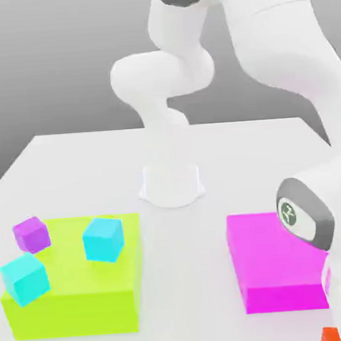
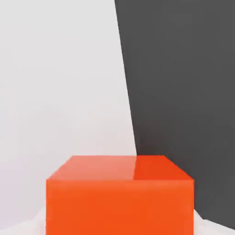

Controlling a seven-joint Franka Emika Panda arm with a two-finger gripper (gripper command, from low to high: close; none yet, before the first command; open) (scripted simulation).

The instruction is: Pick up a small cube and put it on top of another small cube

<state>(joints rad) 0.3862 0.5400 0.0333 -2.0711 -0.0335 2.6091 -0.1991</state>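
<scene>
A small orange cube [image 1: 330, 335] is held up off the table at the near right, just in front of the magenta block, in the exterior view. My gripper [image 1: 340, 325] is up with this cube and shut on it. In the hand view the orange cube [image 2: 119, 195] looms very close, right at the hand. Other small cubes rest on the lime-green block [image 1: 103, 293] at the exterior view's left: a cyan cube [image 1: 103, 239], a second cyan cube [image 1: 25, 278] and a purple cube [image 1: 31, 234].
A flat magenta block [image 1: 270, 267] lies at the exterior view's right, beside my arm. The robot's white base [image 1: 171, 182] stands mid-table. In the hand view the white table's edge [image 2: 128, 105] runs close by the orange cube, with dark floor beyond.
</scene>
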